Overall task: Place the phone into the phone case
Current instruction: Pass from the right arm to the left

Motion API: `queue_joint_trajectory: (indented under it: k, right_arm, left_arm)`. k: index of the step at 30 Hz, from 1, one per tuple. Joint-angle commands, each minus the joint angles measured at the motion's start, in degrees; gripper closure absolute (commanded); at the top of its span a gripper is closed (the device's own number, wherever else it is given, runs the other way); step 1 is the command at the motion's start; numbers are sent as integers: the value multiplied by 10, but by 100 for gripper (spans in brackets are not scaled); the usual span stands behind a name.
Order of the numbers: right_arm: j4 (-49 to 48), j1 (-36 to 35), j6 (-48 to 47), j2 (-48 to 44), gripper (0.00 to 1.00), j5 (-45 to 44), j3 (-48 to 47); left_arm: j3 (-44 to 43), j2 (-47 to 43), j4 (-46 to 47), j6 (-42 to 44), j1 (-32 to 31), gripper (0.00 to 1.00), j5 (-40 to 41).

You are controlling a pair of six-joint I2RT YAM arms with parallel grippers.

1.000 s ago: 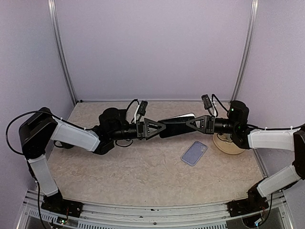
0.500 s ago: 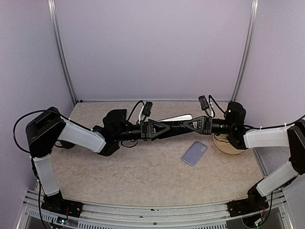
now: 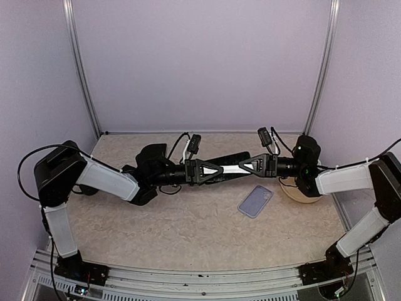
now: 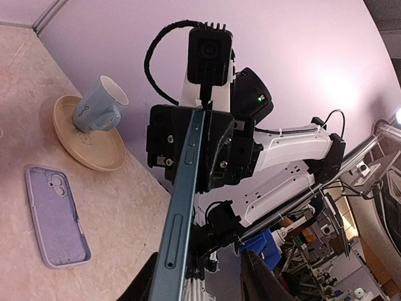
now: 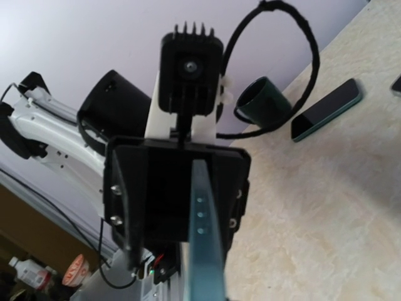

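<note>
My right gripper [image 3: 245, 166] is clamped on one end of the phone [image 3: 233, 168] and holds it on edge in the air above the surface [image 3: 188, 219]. My left gripper [image 3: 216, 170] faces it from the other end. Its jaws are partly spread around the phone, and a gap shows beside one finger [image 4: 260, 285]. The phone case [image 3: 255, 200] lies flat on the surface, just below my right gripper and a little nearer. It is beside a plate [image 4: 88, 150] carrying a cup [image 4: 100, 110].
</note>
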State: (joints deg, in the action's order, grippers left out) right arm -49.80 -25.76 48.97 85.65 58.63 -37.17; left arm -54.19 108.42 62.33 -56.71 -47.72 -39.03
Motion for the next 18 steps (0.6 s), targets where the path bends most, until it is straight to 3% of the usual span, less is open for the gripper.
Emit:
queue_joint_trajectory:
  k: [1,11,18]
  right_arm:
    - [-29,-7,18,20,100,7,-5]
    - [51,-10,-20,19,100,-2,-23]
    - [193,-10,-96,-3,96,-31,-57]
  left_arm:
    - [-14,-2,10,25,-9,70,-8]
    - [1,-25,-39,70,-12,100,21]
    - [21,-37,-24,70,-10,100,26]
